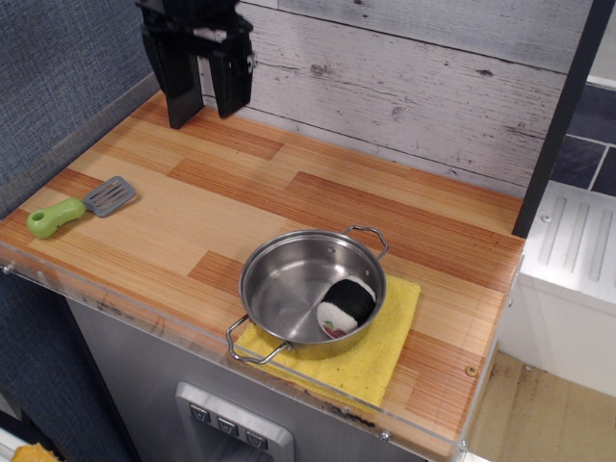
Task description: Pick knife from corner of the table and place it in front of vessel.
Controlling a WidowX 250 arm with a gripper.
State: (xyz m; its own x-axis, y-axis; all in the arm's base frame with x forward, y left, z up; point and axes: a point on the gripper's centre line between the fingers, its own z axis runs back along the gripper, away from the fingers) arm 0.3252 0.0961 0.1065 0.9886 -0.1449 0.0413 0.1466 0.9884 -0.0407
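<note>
Table [289,207] of wooden planks fills most of frame. Vessel [289,284] sits lower center on yellow cloth [385,351], black-and-white item [346,303] inside it. Gripper [204,108] hangs at upper left above table, fingers spread with a gap, holding nothing. Knife [82,207] lies at left edge, green handle toward lower left, well apart from vessel.

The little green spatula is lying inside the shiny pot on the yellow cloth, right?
Not quite. The shallow shiny steel pot does sit on the yellow cloth, but the small toy spatula with the lime-green handle and grey slotted blade lies on the wooden plank countertop near its left corner, well apart from the pot. The observation image shows this. Inside the pot is a black-and-white object.
</note>
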